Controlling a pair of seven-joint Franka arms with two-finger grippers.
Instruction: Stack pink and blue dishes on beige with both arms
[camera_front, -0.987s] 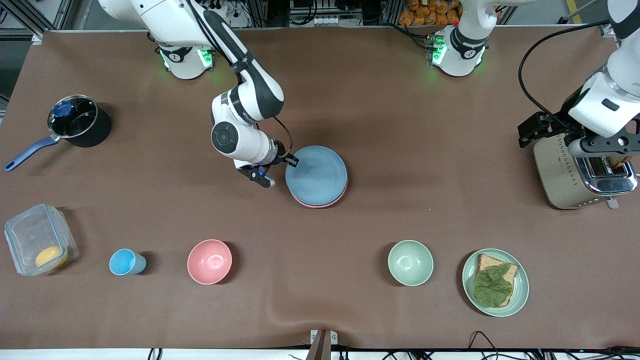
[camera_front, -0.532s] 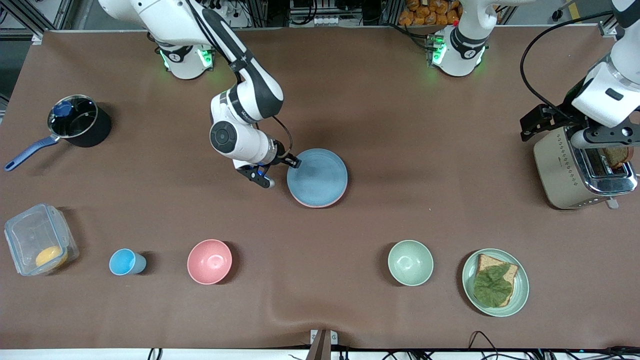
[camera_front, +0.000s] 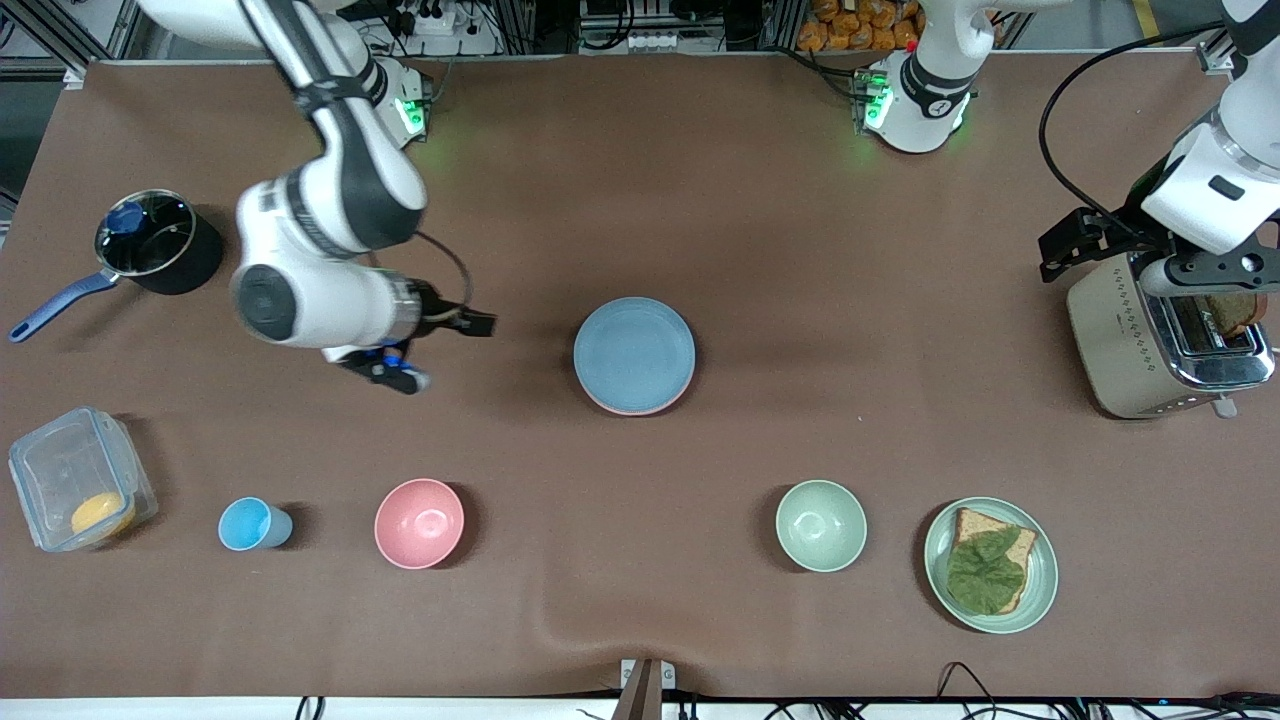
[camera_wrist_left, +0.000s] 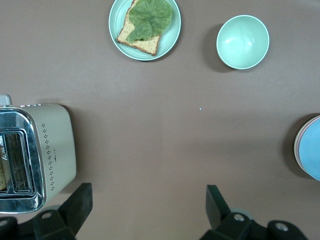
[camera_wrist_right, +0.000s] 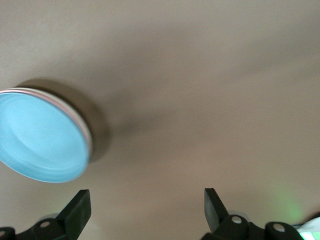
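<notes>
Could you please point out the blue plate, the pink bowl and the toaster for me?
blue plate (camera_front: 634, 350), front view, centre of its top face.
pink bowl (camera_front: 419, 522), front view, inside bottom.
toaster (camera_front: 1115, 345), front view, beige side wall.

we see the stacked plates (camera_front: 634, 355) at the frame's centre. in the lower row run container (camera_front: 80, 478), cup (camera_front: 254, 524), two bowls (camera_front: 419, 523) (camera_front: 821, 525), then the sandwich plate (camera_front: 990, 565). the pot (camera_front: 157, 242) sits mid-left, the toaster (camera_front: 1160, 345) mid-right. the right gripper (camera_front: 440, 345) hangs between pot and stack, the left gripper (camera_front: 1150, 265) over the toaster.
</notes>
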